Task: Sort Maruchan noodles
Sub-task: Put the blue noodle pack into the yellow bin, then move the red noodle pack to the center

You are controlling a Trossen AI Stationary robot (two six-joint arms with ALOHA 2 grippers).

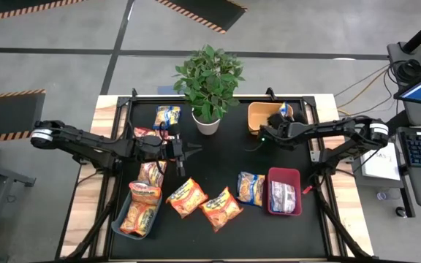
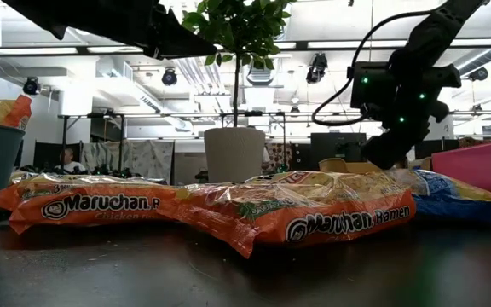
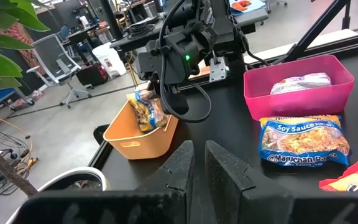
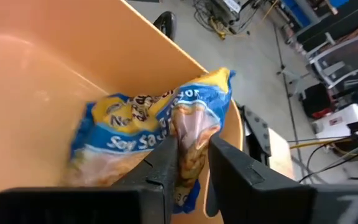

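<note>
— So, where do we stand with the blue-and-yellow packet [image 4: 143, 127]?

— We have it inside the orange bin [image 4: 36, 81] at the far right of the table, leaning against the bin's wall, long axis slanting up toward the rim. In the right wrist view it lies straight ahead of our right gripper [image 4: 188, 163], one end between the fingers.

— Are we gripping it?

— Loosely, we'd say. The fingers [image 4: 163, 158] stand a narrow gap apart with the wrapper's edge between them; they look to be easing off it, so we judge this the release. The next move would be lifting straight clear of the bin.

— And the other arm?

— Our left gripper [image 3: 199, 163] waits near the table's middle, fingers nearly together and holding nothing. It is nearer the orange packets [image 1: 203, 202] lying flat at the front, and the grey-blue bin [image 1: 123, 223] at the front left. The red bin [image 1: 283, 175] at the front right already holds a packet, with another soy sauce packet [image 3: 302, 138] just beside it.
</note>
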